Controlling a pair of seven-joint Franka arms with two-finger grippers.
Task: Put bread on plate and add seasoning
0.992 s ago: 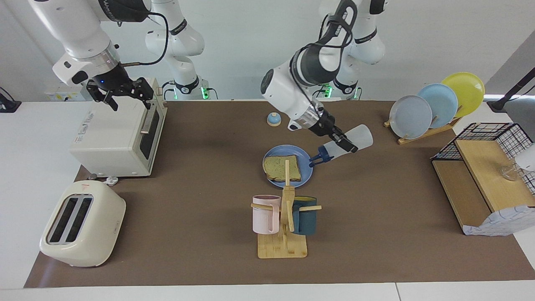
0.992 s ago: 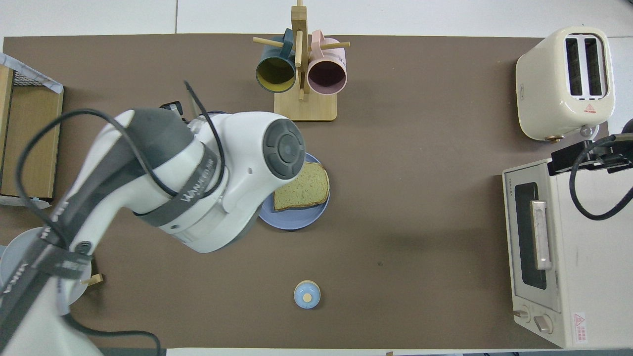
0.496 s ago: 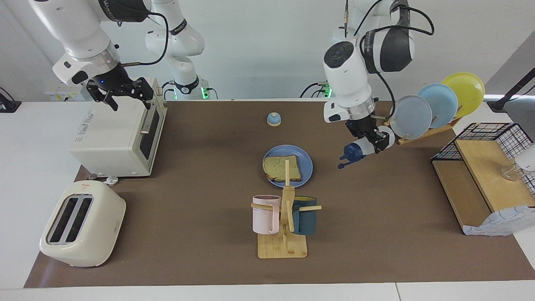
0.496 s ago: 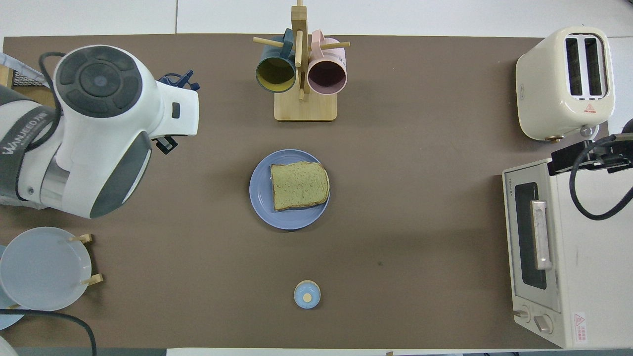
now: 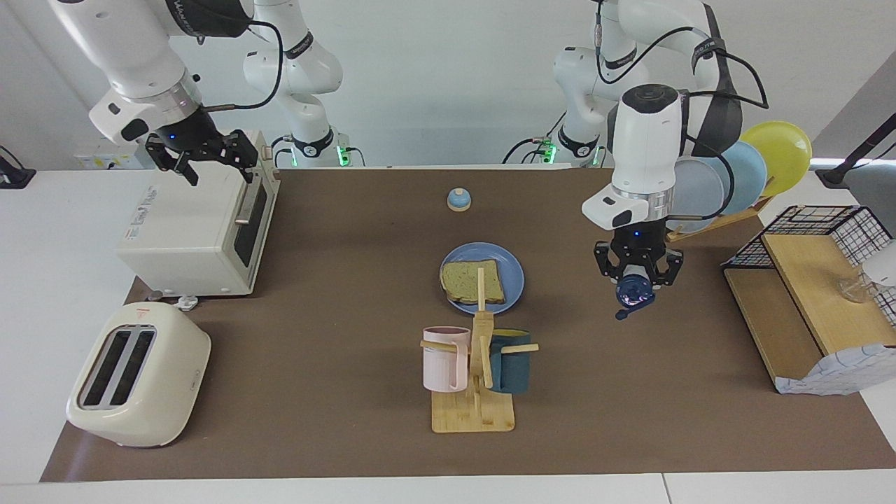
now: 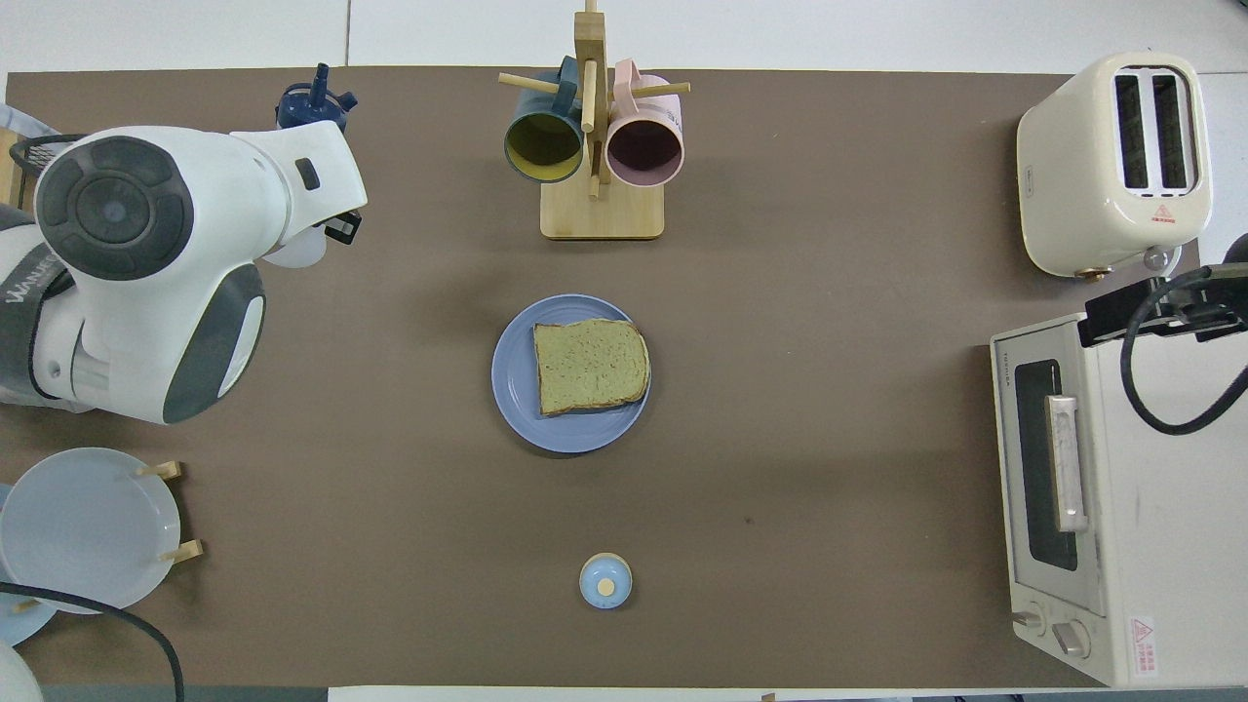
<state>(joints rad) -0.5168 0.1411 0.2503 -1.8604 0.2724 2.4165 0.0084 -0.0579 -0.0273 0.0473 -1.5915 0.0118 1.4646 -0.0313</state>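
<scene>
Brown mat, left tool gripping seasoning, cap toward camera.

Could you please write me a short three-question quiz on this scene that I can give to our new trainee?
1. True or false: the bread lies on the plate.
2. What does the left gripper hold?
A. the bell
B. the seasoning
C. a mug
3. Fill in: the right gripper waits over the ____.

Key
1. True.
2. B. It is shut on the bottle, cap toward the camera in the facing view, above the mat toward the left arm's end, away from the plate.
3. Toaster oven.
</scene>
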